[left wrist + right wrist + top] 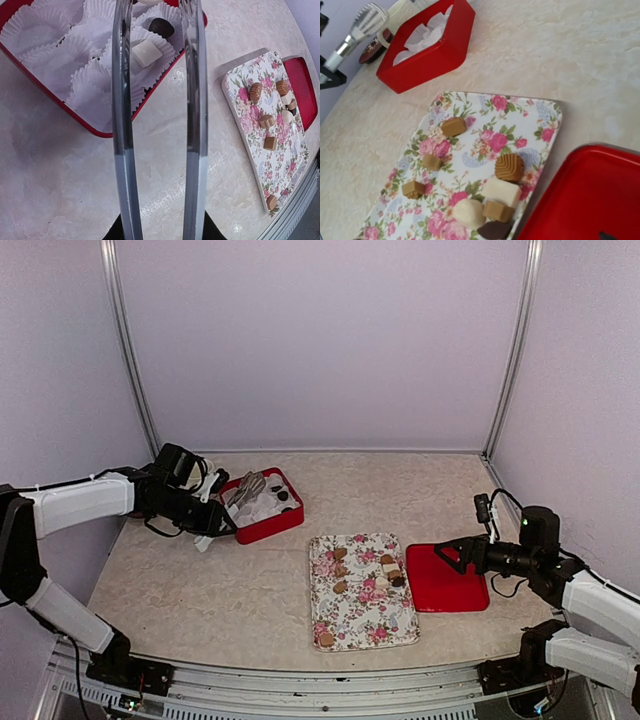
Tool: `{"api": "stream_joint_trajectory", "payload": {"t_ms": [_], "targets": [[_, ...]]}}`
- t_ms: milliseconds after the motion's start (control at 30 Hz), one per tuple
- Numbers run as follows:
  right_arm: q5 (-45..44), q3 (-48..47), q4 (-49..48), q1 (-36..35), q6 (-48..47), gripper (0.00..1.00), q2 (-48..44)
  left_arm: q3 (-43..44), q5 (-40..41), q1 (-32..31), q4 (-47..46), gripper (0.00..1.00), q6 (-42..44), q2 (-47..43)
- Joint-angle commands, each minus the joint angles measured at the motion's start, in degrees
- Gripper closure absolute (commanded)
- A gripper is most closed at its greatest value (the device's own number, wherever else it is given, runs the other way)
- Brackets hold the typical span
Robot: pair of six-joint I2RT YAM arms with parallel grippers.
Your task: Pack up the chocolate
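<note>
Metal tongs (122, 125): two long bright arms with a clear gap between them, reaching out from the left gripper (212, 502), which is clamped on their handle end. The tips pass out of the wrist view, so whether they carry a piece cannot be told.

Red box (270, 528): far left of the table (200, 590), directly under the tongs. It is filled with white crinkled liners (55, 60), and most cups are bare. Contents seen: one cream-white square piece (146, 52), and at least two dark pieces, one in the cup just beyond it.

Floral tray (360, 625): centre of the table, its far left corner close to the box. It holds most of the chocolate (509, 166), in tan, cream and dark pieces. Several at its right edge touch one another. A lone tan piece (325, 638) sits at the near left corner.

Red lid (450, 588): lying flat, just beside the tray's right side.

Right gripper (455, 553): jaws spread wide, holding nothing, over the middle of the lid, toward its far edge.

Hazards, as judged:
- The smooth arms may let a small rounded piece slip on the carry from tray to box.
- The touching cluster invites knocking a neighbour off the tray.
- Tips lowered among the loose liners could snag one and tip out pieces already seated.
</note>
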State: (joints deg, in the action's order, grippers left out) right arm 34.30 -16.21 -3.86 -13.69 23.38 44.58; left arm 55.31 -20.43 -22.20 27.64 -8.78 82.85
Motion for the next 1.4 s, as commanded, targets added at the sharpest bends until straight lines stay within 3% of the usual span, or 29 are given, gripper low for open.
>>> {"api": "stream_joint_trajectory", "payload": {"t_ms": [0, 700, 1167, 1367], "targets": [[0.19, 0.48, -1.15, 0.73, -0.54, 0.00, 0.20, 0.65, -0.38, 0.59, -0.61, 0.80, -1.00, 2.87], [-0.29, 1.42, -2.17, 0.74, -1.06, 0.00, 1.41, 8.02, 2.75, 0.66, 0.94, 0.74, 0.20, 12.87], [0.23, 1.53, -3.88, 0.77, -0.88, 0.00, 3.12, 7.99, 2.63, 0.57, 0.66, 0.62, 0.32, 12.81], [0.21, 1.55, -3.52, 0.75, -0.78, 0.00, 2.58, 8.98, 1.86, -0.01, 0.09, 0.63, 0.25, 10.58]]}}
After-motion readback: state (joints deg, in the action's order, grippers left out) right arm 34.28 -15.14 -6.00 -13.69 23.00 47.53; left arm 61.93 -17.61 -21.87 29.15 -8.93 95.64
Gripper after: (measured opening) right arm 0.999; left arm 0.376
